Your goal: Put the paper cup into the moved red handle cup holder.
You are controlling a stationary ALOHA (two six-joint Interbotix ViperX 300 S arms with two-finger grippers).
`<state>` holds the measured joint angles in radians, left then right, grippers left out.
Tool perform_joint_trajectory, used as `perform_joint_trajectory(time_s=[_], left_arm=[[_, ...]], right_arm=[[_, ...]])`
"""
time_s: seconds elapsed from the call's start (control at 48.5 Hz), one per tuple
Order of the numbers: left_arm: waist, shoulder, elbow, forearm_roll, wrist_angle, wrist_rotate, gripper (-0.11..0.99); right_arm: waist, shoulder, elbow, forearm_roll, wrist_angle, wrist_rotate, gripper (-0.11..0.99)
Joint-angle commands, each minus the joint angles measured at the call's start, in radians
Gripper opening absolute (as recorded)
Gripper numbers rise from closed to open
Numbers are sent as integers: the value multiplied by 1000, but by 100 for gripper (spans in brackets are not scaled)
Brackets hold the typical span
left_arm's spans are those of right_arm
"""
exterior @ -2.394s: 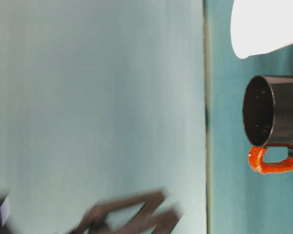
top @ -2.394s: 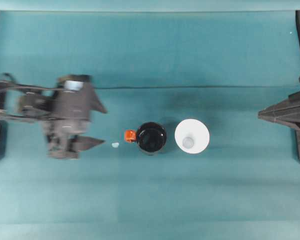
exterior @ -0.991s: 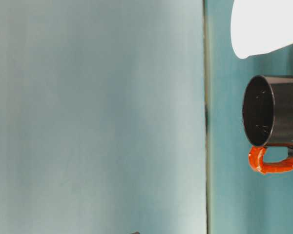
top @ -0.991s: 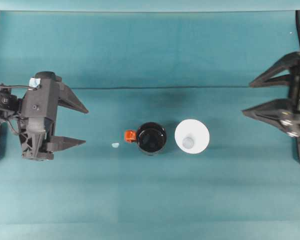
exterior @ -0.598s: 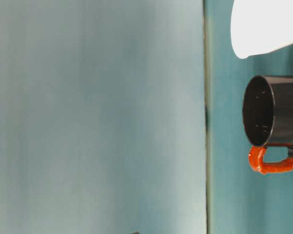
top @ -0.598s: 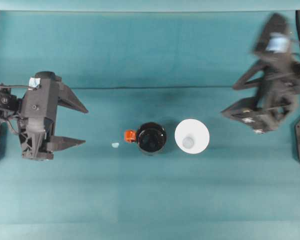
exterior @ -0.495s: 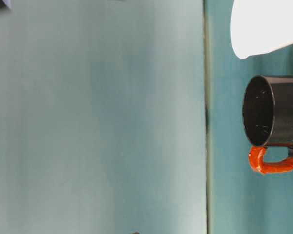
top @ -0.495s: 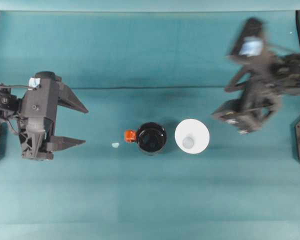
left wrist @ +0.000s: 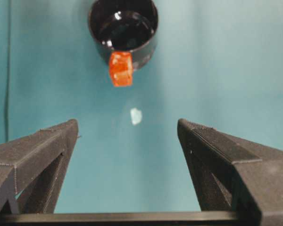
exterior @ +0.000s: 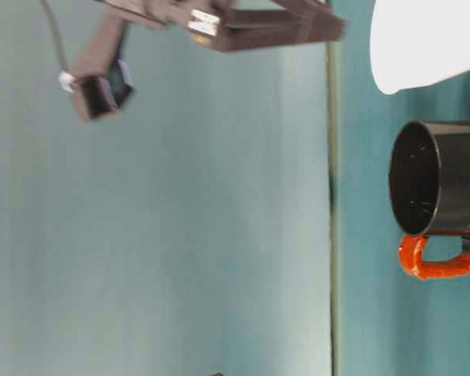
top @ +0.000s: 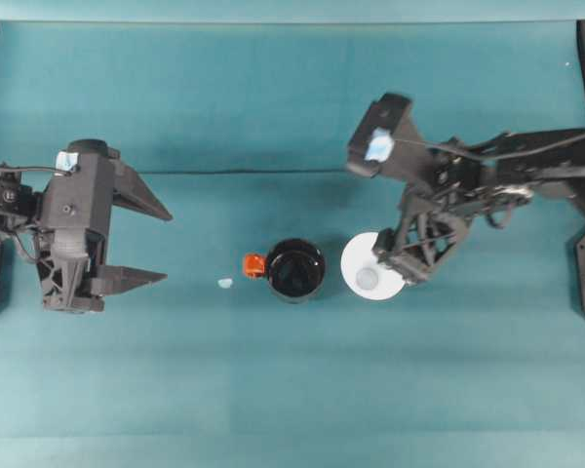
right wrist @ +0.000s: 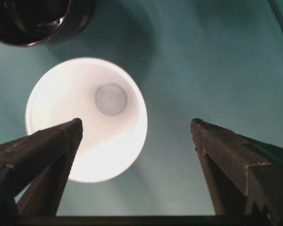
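The paper cup stands upright on the teal surface, mouth up, just beside the red handle cup holder on the side away from its orange handle; whether the two touch I cannot tell; the cup is not yet in the holder. What changed is on the right: several seconds ago the right pincer was at the far right edge of the overhead view, and now it has come in over the cup's right rim; in its wrist view the jaws are wide open and hold nothing, with one finger over the cup's rim and the other beside the cup. I judge that the grasp of the cup is about to begin, and the lift and the placing remain. The left pincer has stayed well apart, also wide open and empty. Count: one cup, one holder, two pincers, and one small pale scrap near the handle.
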<state>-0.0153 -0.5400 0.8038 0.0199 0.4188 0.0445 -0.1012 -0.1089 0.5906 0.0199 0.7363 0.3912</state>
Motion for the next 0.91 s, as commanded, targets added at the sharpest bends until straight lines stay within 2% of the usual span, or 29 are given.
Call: perform_joint_trajectory(time_s=[0.0, 0.062, 0.227, 0.537, 0.681, 0.743, 0.805, 0.887], left_arm=[[-3, -9, -11, 2, -3, 0, 94], [-3, -8, -11, 2, -3, 0, 94], [-3, -6, -11, 3, -3, 0, 94], [-3, -5, -12, 2, -3, 0, 94], [-3, -5, -11, 2, -3, 0, 94], [-3, -5, -11, 2, -3, 0, 94], [-3, -5, -11, 3, -3, 0, 94], [-3, -5, -11, 2, -3, 2, 94]], right_arm=[[2, 52, 2, 0, -21, 11, 86], [-3, 75, 17, 0, -31, 11, 86], [-2, 112, 35, 0, -52, 12, 86], [-3, 120, 35, 0, -72, 12, 81], [-3, 120, 32, 5, -72, 15, 63], [0, 120, 29, 6, -72, 17, 50], [3, 120, 26, 8, -71, 17, 32], [6, 120, 20, 15, -72, 17, 12]])
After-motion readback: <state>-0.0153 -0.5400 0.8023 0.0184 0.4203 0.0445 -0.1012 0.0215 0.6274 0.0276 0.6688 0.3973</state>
